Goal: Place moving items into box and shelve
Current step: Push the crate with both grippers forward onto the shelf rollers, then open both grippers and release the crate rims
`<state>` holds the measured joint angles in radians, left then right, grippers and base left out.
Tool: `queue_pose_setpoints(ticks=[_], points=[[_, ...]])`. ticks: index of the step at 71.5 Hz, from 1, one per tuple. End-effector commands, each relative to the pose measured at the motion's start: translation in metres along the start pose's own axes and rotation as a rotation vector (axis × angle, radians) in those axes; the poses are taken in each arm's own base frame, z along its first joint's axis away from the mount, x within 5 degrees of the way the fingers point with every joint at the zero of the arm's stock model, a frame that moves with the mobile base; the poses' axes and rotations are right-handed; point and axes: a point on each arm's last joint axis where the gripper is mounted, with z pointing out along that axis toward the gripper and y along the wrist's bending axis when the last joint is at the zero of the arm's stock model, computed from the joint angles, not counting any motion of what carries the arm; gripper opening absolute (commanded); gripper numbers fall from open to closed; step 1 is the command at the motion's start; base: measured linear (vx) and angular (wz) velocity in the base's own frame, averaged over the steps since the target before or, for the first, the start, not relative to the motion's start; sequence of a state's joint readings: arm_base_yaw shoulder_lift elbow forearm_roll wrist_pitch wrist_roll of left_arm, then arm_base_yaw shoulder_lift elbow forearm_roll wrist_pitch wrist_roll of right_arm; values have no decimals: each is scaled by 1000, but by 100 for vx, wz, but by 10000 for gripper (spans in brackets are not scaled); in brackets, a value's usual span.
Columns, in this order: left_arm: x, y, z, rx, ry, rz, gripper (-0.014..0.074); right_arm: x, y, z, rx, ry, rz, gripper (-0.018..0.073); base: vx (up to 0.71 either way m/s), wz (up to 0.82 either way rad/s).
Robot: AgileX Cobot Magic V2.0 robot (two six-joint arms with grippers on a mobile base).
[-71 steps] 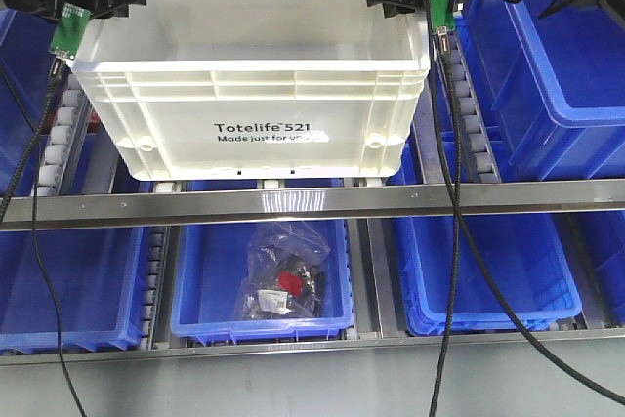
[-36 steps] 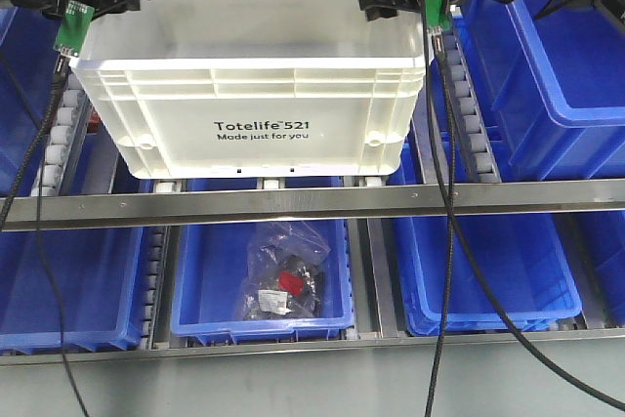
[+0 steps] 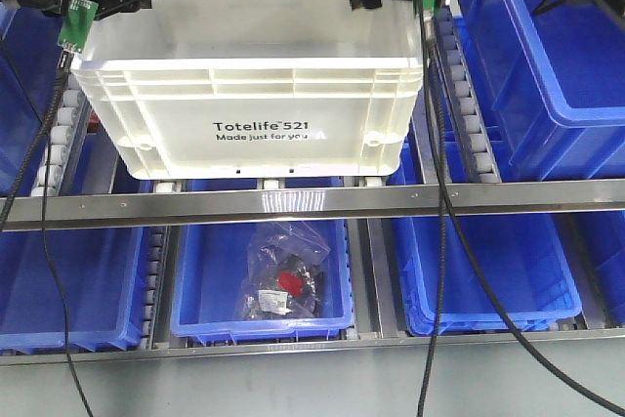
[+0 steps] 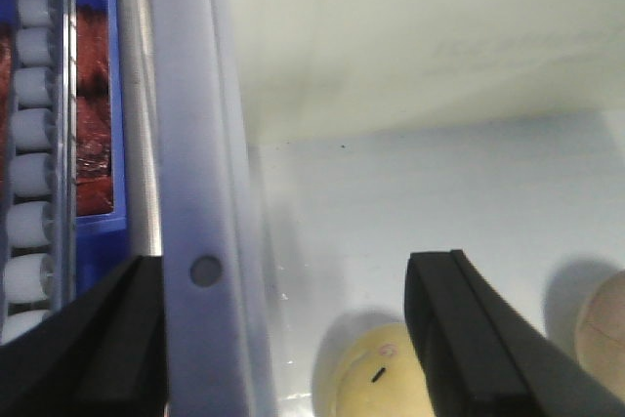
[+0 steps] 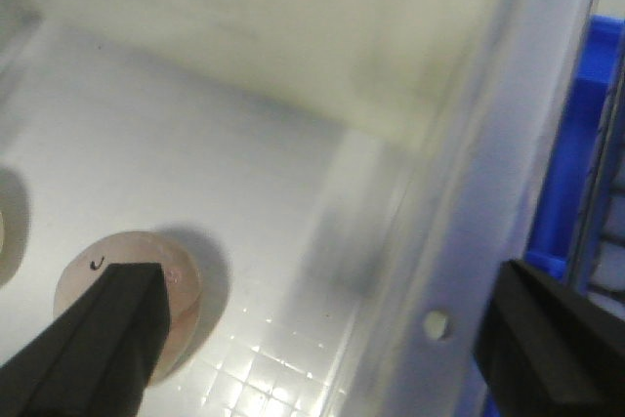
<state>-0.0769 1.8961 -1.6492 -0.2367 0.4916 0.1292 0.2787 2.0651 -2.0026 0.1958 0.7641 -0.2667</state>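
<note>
White ribbed plastic, the box (image 3: 249, 119) sits on the roller shelf above the steel rail (image 3: 312, 204), its long axis running side to side between the two arms. The left gripper (image 4: 283, 339) straddles the box's left wall, one finger outside, one inside; the right gripper (image 5: 322, 339) straddles the right wall likewise. Both have jaws spread, not pressing the walls. Inside on the floor lie the cream-yellow ball (image 4: 376, 378) and the pinkish-brown ball (image 5: 132, 305).
</note>
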Motion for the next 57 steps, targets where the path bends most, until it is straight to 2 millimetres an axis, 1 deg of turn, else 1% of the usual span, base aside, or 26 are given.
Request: queue_pose_setpoints(ticks=[1,12,24,32,40,49,57], points=[[-33,-12,-29,21,-200,-13,568,-41,10,-55,5,-246,-13,626,0,0],[-38,-13,-39,24,-226,-14,568,-43,11,-62,4,-259,-13,616,0,0],[-45,-16,-58,28,-265,-10,568,-44,12,-67,1,-257,-13,608,0,0],[-49,-18,-69,32,-274,-5,568,-45,13,-75,-3,-257,-15,601,0,0],[-50,-19,-75,36,-273,-4,568,-48,14,-84,-2,-272,-19,592,0,0],[-49,-20,-81,42,-249,-2,568,-49,14,-87,-3,-283,-10,589,0,0],[-43,-22,-84,54,-172,4,568,-45,17,-89,-37,-235,27,589,0,0]])
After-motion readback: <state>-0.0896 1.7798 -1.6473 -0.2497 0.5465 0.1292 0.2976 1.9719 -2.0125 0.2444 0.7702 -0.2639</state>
